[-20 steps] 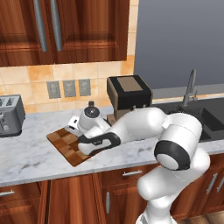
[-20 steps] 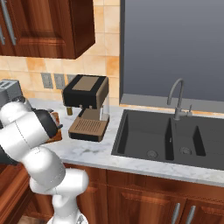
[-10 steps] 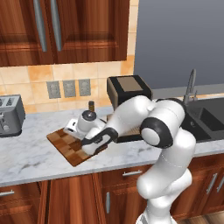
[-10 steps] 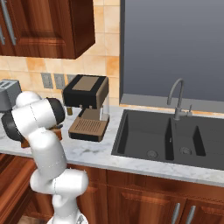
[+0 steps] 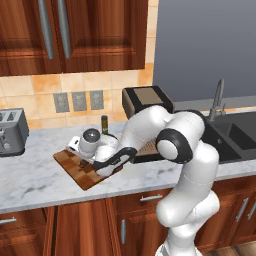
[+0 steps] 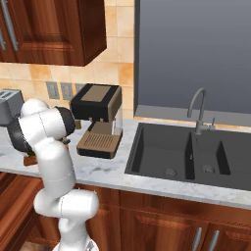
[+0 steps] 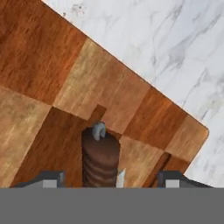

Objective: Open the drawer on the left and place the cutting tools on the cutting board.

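- Patchwork brown wooden cutting board (image 5: 75, 167) is seen on the marble counter (image 5: 35, 182), left of the coffee machine (image 5: 146, 102).
- Ribbed dark-brown tool handle (image 7: 100, 159) is seen lying on that board.
- Gripper (image 7: 109, 178) jaws are spread apart either side of the handle, not clamped.

The tool's (image 7: 100, 159) blade end is cut off at the hand view's bottom edge, between the finger tips (only its ribbed brown handle shows). The cutting board (image 7: 52, 78) beneath it runs past the frame.
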Robot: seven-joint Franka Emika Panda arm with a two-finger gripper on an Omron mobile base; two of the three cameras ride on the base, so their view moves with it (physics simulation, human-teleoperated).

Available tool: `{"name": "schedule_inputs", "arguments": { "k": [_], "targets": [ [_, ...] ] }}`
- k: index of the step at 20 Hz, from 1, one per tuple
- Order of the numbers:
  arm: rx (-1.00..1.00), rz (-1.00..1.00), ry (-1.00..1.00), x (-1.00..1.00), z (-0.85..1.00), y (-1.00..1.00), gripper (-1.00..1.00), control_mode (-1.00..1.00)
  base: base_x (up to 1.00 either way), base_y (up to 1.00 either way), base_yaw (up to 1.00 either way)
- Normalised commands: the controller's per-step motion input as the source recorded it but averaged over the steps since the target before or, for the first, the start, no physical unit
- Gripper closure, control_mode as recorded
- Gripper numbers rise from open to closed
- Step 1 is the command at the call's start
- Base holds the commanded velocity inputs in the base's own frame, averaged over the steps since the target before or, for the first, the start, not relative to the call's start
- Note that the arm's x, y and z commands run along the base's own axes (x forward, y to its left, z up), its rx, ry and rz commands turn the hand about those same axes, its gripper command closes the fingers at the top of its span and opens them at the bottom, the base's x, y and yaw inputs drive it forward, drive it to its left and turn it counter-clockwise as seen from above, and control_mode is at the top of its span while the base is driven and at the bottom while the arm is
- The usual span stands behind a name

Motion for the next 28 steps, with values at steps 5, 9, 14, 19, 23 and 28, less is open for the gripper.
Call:
{"name": "schedule_inputs", "arguments": {
  "k": [5,9,14,19,23,28],
  "targets": [
    [0.0,-0.1,0.0,-0.42,0.98,-0.01,-1.0,-1.0,0.0,0.0,0.0],
    [0.02,-0.06,0.0,-0.88,1.0,-0.56,-1.0,-1.0,0.0,0.0,0.0],
    [0.03,-0.06,0.0,-1.0,1.0,-0.96,-1.0,-1.0,0.0,0.0,0.0],
    [-0.04,0.01,0.0,-1.0,0.93,-1.0,-1.0,-1.0,0.0,0.0,0.0],
    [-0.05,0.08,-0.06,-0.93,0.33,-1.0,-1.0,-1.0,0.0,0.0,0.0],
    [-0.04,0.0,0.0,-0.01,-0.02,0.05,-1.0,-1.0,0.0,0.0,0.0]
  ]
}}
